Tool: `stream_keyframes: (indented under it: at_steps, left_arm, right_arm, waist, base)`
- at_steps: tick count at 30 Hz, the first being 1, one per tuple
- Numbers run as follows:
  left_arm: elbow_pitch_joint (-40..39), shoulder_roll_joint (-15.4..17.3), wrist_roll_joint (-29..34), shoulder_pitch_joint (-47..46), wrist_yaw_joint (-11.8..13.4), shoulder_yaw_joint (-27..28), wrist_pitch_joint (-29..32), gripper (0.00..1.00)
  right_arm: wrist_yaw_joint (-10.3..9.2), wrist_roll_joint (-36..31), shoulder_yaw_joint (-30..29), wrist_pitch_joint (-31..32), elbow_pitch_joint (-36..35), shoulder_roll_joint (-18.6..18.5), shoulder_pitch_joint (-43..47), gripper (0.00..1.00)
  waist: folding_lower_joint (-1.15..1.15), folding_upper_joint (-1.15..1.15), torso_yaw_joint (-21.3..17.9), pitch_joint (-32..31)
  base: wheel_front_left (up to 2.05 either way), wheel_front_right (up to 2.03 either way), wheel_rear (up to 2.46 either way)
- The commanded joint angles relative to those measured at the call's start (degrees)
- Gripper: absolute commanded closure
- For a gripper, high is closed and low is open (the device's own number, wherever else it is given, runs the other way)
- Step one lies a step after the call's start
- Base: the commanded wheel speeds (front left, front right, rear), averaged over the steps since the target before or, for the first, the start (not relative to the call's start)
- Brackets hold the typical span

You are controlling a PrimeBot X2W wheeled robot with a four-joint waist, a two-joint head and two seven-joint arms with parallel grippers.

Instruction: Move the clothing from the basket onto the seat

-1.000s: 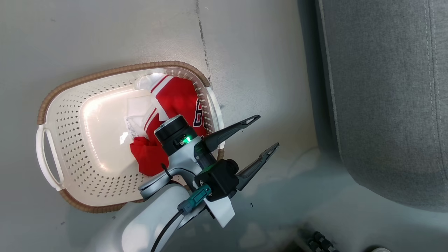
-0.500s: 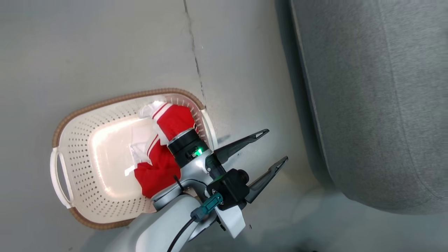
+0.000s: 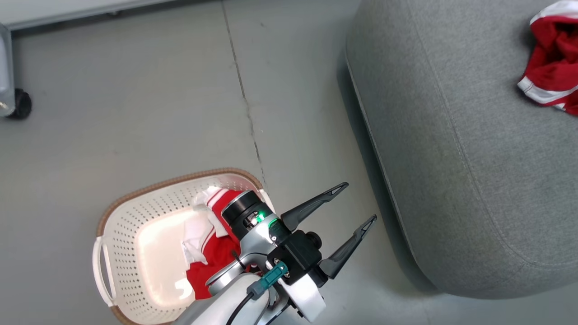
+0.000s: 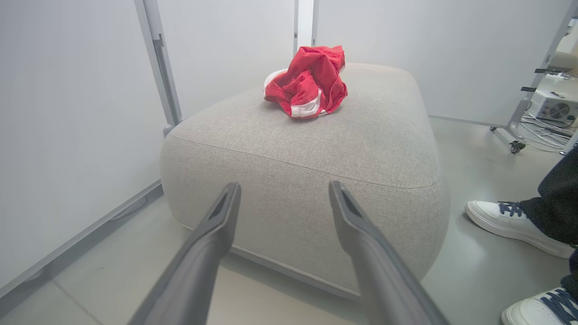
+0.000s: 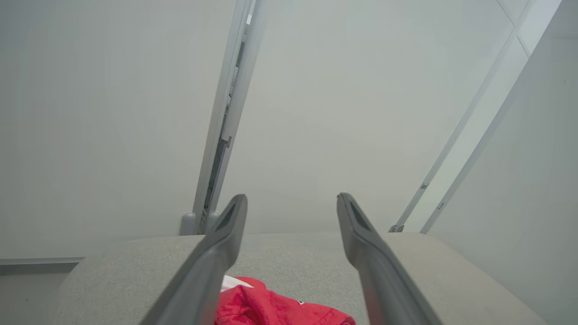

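Camera's swinging up: red white-banded shorts (image 3: 550, 67) are lying on the grey fabric seat (image 3: 451, 144), red jersey (image 3: 214, 264) is sitting in the white perforated basket (image 3: 123, 234), left gripper (image 3: 360, 201) and right gripper (image 5: 292, 197) gaping wide, empty

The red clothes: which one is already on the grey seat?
The crumpled shorts with white bands lie on the seat; the other red garment sits in the basket.

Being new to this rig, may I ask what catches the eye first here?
A crumpled red garment lies atop the grey seat. A second red garment sits in the white basket on the floor, and the left gripper, fingers apart, hangs between basket and seat.
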Motion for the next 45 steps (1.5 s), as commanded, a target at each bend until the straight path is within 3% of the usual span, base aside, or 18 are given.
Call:
stream_keyframes:
  at_steps: [1, 8, 18, 31, 37, 45]
  left_arm:
    - [-0.22, -0.22, -0.48, 1.20, 0.59, 0.97, -0.01, 0.00]
    - [-0.94, -0.84, -1.10, 4.65, 1.43, 3.98, -0.01, 0.00]
    - [-1.63, -1.14, -2.43, 9.86, 3.56, 11.09, -0.01, 0.00]
    - [-3.19, -1.22, -2.87, 16.48, 6.14, 20.26, -0.01, 0.00]
    - [-4.32, -1.23, -7.17, 19.68, 8.98, 25.09, -0.02, 0.00]
    - [-5.22, -1.22, -7.05, 22.72, 12.90, 28.59, -0.01, 0.00]
  right_arm:
    - [-0.01, -0.36, 0.20, -0.17, -3.67, 0.77, 2.77, 0.00]
    - [0.00, -0.63, 1.95, -0.15, -17.58, 4.70, 9.67, 0.00]
    - [0.00, -0.24, 4.90, -0.15, -27.26, 9.17, 17.13, 0.00]
    - [0.00, -0.49, 8.69, -0.15, -32.33, 17.06, 30.63, 0.00]
    - [0.00, -2.45, 9.82, -0.15, -31.91, 20.90, 35.10, 0.00]
    - [-0.01, -4.09, 11.54, -0.15, -31.00, 24.42, 38.30, 0.00]
  waist:
    - [0.00, 0.00, 0.52, -3.73]
    - [0.00, 0.00, 1.64, -9.25]
    - [0.00, 0.00, 4.86, -15.16]
    - [0.00, 0.00, 11.17, -19.77]
    - [0.00, 0.00, 12.67, -21.13]
    - [0.00, 0.00, 13.29, -21.48]
  base:
    - [0.00, 0.00, 0.00]
    - [0.00, 0.00, 0.00]
    - [0.00, 0.00, 0.00]
    - [0.00, 0.00, 0.00]
    - [0.00, 0.00, 0.00]
    - [0.00, 0.00, 0.00]
